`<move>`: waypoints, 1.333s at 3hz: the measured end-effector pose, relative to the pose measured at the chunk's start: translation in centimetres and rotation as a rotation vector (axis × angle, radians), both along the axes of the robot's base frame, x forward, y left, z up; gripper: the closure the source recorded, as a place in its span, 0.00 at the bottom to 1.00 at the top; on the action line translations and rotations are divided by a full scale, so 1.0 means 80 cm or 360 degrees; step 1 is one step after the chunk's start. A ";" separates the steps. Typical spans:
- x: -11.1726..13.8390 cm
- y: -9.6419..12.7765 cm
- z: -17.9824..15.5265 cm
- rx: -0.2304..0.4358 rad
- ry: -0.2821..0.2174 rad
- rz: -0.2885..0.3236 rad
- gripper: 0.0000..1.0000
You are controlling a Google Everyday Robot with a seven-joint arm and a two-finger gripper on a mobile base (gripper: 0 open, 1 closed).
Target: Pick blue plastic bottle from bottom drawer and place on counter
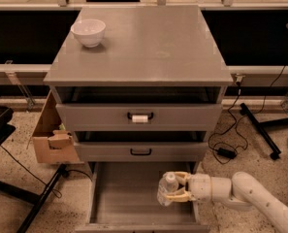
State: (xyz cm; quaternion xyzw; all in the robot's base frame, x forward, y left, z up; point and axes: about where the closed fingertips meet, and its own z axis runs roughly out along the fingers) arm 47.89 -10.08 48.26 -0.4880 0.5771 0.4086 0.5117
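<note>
**Cabinet:** a grey three-drawer unit, seen from above and in front.

**Counter** [153,47]: the flat grey top of the cabinet. A white bowl [88,31] is stood near its rear left corner.

**Upper drawers:** the top drawer [182,116] and middle drawer [182,152] are each pulled out a little. Each is fitted with a black handle, and a white tag is seen on the top one.

**Bottom drawer** [126,193]: pulled far out, with its plain grey inside exposed.

**Blue plastic bottle** [166,192]: a small clear bottle with a white cap. It is held about upright, over the right-hand part of the open bottom drawer. Its base is clear of the drawer floor.

**Gripper** [168,187]: located at the right side of the bottom drawer and pointed left. Its yellowish fingers [181,196] are closed round the bottle, one above and one below.

**Arm** [250,198]: white, brought in from the lower right corner of the view.

**Cardboard box** [49,135]: open, set on the floor against the cabinet's left side.

**Black cables** [231,140]: lie on the speckled floor to the right of the cabinet, with a small adapter block. A black bar [259,130] is laid just beyond them.

**Black stand leg** [41,203]: crosses the floor at lower left.
</note>
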 end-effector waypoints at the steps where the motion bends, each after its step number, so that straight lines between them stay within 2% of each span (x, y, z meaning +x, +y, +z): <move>1: -0.011 -0.030 0.141 0.0036 0.0035 -0.0067 1.00; 2: 0.005 -0.058 0.242 0.0003 0.0047 -0.0200 1.00; 3: 0.037 -0.075 0.321 -0.0084 0.0116 -0.0344 1.00; 4: 0.037 -0.074 0.321 -0.0083 0.0115 -0.0343 1.00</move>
